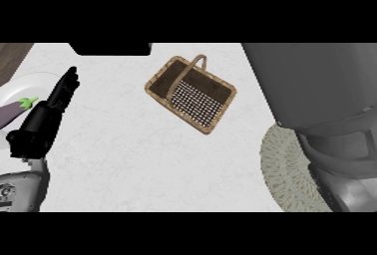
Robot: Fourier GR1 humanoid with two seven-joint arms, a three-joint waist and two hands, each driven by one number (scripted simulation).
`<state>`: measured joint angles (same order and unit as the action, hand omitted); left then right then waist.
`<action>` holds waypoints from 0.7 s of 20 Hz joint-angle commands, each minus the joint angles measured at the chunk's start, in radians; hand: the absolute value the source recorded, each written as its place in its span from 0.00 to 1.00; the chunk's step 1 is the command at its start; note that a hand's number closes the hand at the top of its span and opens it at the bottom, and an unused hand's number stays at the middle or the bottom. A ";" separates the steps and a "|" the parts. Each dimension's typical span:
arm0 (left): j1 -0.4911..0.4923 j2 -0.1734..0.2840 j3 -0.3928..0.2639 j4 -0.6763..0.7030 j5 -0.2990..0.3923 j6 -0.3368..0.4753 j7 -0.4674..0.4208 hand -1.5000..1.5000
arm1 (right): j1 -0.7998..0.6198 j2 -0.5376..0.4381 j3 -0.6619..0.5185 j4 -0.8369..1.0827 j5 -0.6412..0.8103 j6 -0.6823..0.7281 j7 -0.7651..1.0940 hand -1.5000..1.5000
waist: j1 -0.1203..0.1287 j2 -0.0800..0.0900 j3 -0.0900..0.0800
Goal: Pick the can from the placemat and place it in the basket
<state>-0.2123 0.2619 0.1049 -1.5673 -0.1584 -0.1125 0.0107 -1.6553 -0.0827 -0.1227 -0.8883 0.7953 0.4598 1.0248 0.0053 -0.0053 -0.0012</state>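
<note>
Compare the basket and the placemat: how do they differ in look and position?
The basket is brown, rectangular, with raised walls and a handle; the placemat is pale, round and flat. The basket sits fully visible near the counter's middle, while the placemat lies at the right, partly hidden by the robot's grey arm. Both have a woven texture.

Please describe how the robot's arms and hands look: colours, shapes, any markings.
The left hand is black, with slim segmented fingers, on a grey forearm with small round fittings. The right arm is a bulky grey shell with darker grey bands; its hand is not visible.
</note>
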 commanded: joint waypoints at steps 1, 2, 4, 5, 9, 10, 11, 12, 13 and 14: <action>-0.005 -0.018 -0.017 -0.004 -0.008 0.004 0.026 0.50 | -0.032 0.027 -0.035 0.013 -0.043 0.111 0.161 0.00 | -0.008 -0.002 0.001; 0.017 0.006 0.008 -0.027 -0.003 0.002 0.004 0.50 | -0.030 0.017 -0.056 0.039 -0.051 0.100 0.147 0.00 | 0.001 -0.001 0.001; 0.002 -0.008 0.001 -0.019 -0.006 0.009 -0.016 0.50 | -0.030 0.021 -0.068 0.096 -0.049 0.054 0.104 0.00 | 0.007 0.006 0.000; 0.002 0.015 0.025 0.031 0.015 -0.020 -0.011 0.50 | -0.009 0.012 -0.084 0.035 -0.075 0.075 0.105 0.00 | -0.005 0.003 0.001; -0.022 0.009 0.011 0.039 -0.005 -0.013 -0.014 0.50 | -0.028 0.027 -0.101 0.006 -0.060 -0.043 0.083 0.00 | -0.004 0.005 0.001; 0.059 0.000 -0.002 -0.025 0.001 -0.024 -0.040 0.50 | 0.001 0.013 -0.116 -0.026 -0.057 -0.072 0.079 0.00 | 0.001 0.001 0.001; -0.016 0.008 0.016 0.028 -0.004 -0.008 0.002 0.50 | -0.035 0.021 -0.133 -0.022 -0.051 -0.121 0.084 0.00 | -0.003 0.005 0.001; 0.009 0.005 0.003 0.012 -0.013 -0.008 -0.013 0.50 | -0.026 0.030 -0.159 -0.045 -0.038 -0.217 0.078 0.00 | 0.002 0.005 0.001; 0.028 -0.012 0.008 0.011 -0.003 0.001 -0.038 0.50 | -0.018 0.016 -0.188 -0.066 -0.032 -0.267 0.087 0.00 | 0.002 0.004 0.001; 0.012 0.001 0.004 -0.013 0.009 -0.022 0.000 0.50 | -0.009 0.004 -0.188 -0.086 -0.019 -0.287 0.069 0.00 | 0.001 0.002 0.001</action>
<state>-0.1974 0.2623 0.1117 -1.5648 -0.1586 -0.1234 -0.0046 -1.6685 -0.0702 -0.2674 -0.9219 0.7554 0.3336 1.0269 0.0056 -0.0024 -0.0006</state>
